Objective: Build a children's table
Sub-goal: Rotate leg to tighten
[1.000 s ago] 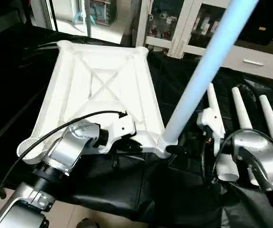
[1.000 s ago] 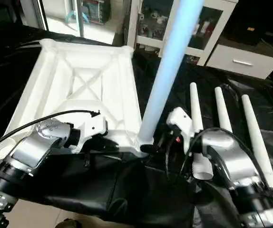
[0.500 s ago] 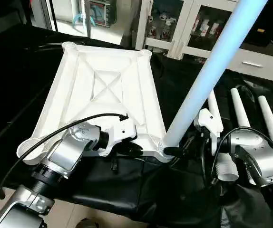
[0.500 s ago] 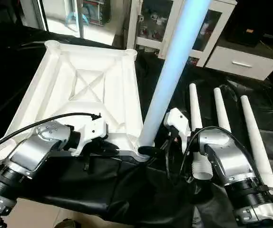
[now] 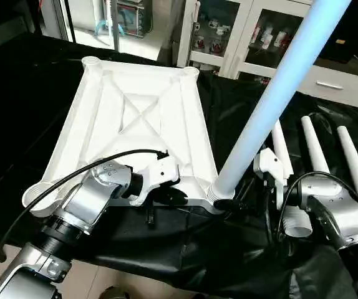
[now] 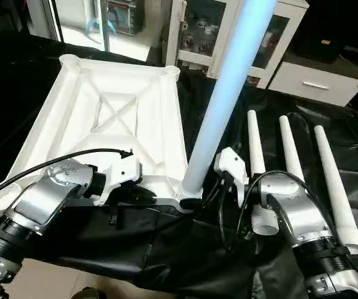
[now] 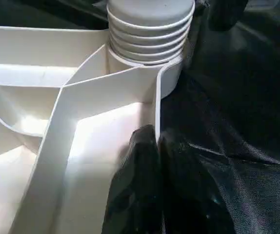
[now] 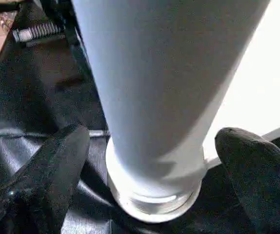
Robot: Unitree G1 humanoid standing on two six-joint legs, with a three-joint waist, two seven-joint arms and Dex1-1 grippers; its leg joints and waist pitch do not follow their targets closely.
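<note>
With the left gripper [image 7: 152, 161] pinching the tabletop [image 5: 135, 118] rim beside the socket [image 7: 165, 80], the stiff, light, slippery leg [image 5: 272, 93] is probably best taken low by the wide-open right gripper [image 8: 152, 170] straddling it.

Upright leg [image 5: 272, 93] blocking tabletop's [image 5: 135, 118] near right corner; right gripper [image 8: 154, 161] straddling its base. Three spare legs [image 6: 291, 162] occupying work table's [image 5: 17, 106] right side. Left side lying free.

White tabletop [image 5: 135, 118] lies underside-up; one leg [image 5: 272, 99] stands in its corner socket, three legs [image 5: 316, 149] alongside
</note>
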